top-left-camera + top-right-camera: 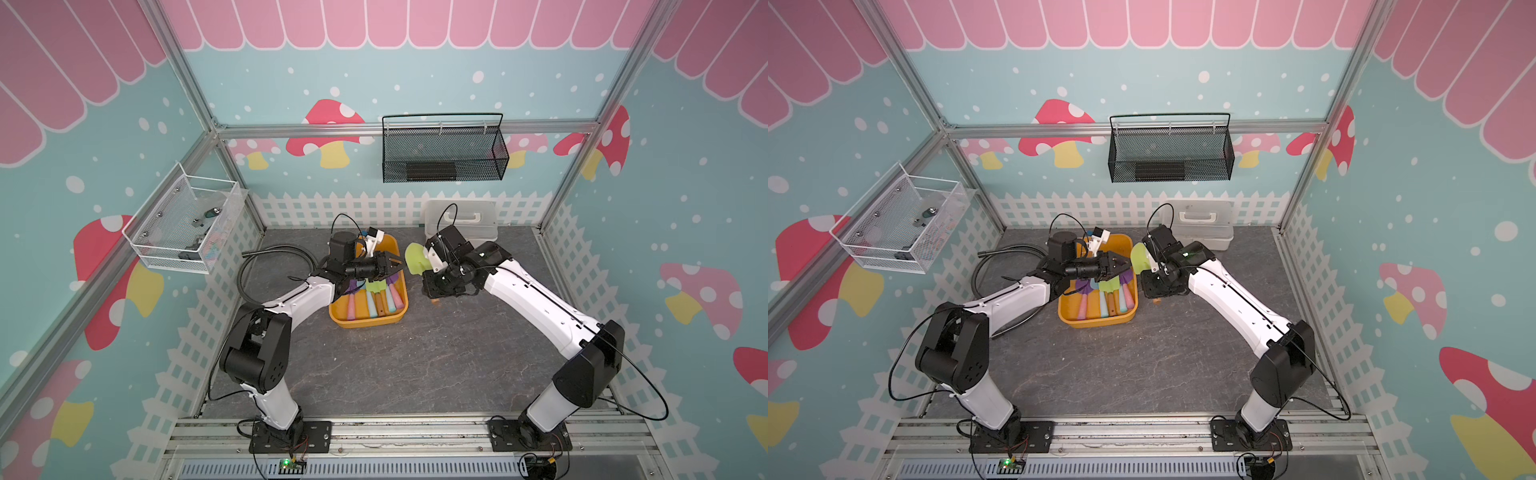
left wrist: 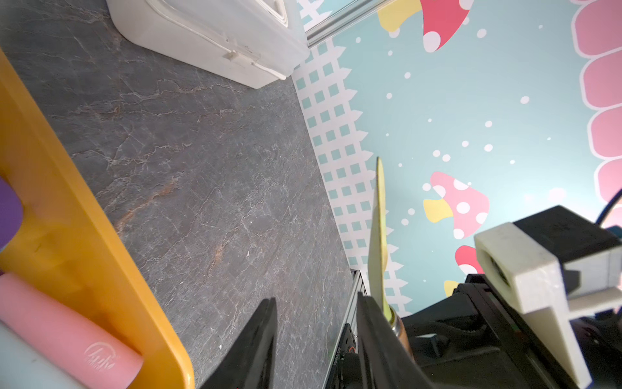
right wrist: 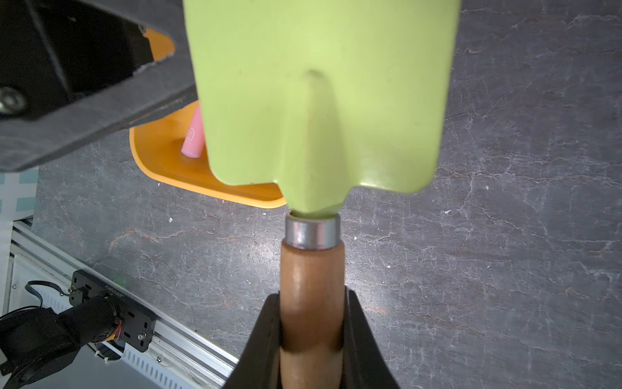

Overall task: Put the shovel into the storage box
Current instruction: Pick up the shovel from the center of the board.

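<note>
As my right jaws clamped its wooden handle, the shovel [image 3: 316,101] stood just beside the storage box [image 1: 365,323], outside it. It had a broad lime-green blade, a brown handle and a thin metal collar between them. My left jaws hung open over the box's rim. That yellow-orange tray held several pastel-handled shovels [image 1: 371,305], lying side by side.

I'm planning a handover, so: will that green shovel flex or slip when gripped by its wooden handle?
Probably stiff: the shovel juts from the right hand without sagging. Its glossy round handle could twist in the grip. The wide blade may make it tip-heavy.
</note>
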{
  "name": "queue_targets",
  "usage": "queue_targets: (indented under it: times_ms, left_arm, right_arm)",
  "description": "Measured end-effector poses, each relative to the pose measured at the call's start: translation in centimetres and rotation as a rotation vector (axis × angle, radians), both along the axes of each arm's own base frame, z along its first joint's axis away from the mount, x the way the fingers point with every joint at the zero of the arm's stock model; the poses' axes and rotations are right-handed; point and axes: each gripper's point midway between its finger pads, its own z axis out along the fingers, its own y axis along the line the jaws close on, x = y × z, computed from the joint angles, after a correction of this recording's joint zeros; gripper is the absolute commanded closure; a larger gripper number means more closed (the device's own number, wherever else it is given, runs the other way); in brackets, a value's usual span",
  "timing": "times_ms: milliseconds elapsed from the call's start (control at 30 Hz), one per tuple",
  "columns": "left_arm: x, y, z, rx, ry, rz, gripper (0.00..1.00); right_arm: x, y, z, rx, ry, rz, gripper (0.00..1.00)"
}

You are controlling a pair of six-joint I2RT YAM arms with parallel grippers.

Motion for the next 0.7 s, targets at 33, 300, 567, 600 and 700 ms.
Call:
queue_targets:
  times_ms: [33, 300, 567, 600, 700]
  left_arm:
    - [0.0, 0.0, 0.0, -0.003, 0.000, 0.001, 0.58]
    - [-0.5, 0.4, -0.5, 0.000, 0.010, 0.007, 0.55]
    - [-0.8, 1.8, 0.9, -0.004, -0.028, 0.029, 0.52]
    - [-0.8, 1.8, 1.2, -0.006, -0.034, 0.030, 0.52]
    - [-0.9, 1.9, 1.9, -0.012, -0.049, 0.031, 0.52]
  right_arm:
    - [0.0, 0.0, 0.0, -0.001, -0.002, -0.001, 1.00]
    - [0.1, -0.2, -0.1, -0.009, -0.004, -0.004, 1.00]
    - [0.0, -0.5, -0.5, -0.029, -0.001, -0.010, 1.00]
    - [0.0, -0.6, -0.5, -0.032, 0.001, -0.010, 1.00]
    - [0.0, -0.6, -0.6, -0.033, 0.001, -0.011, 1.00]
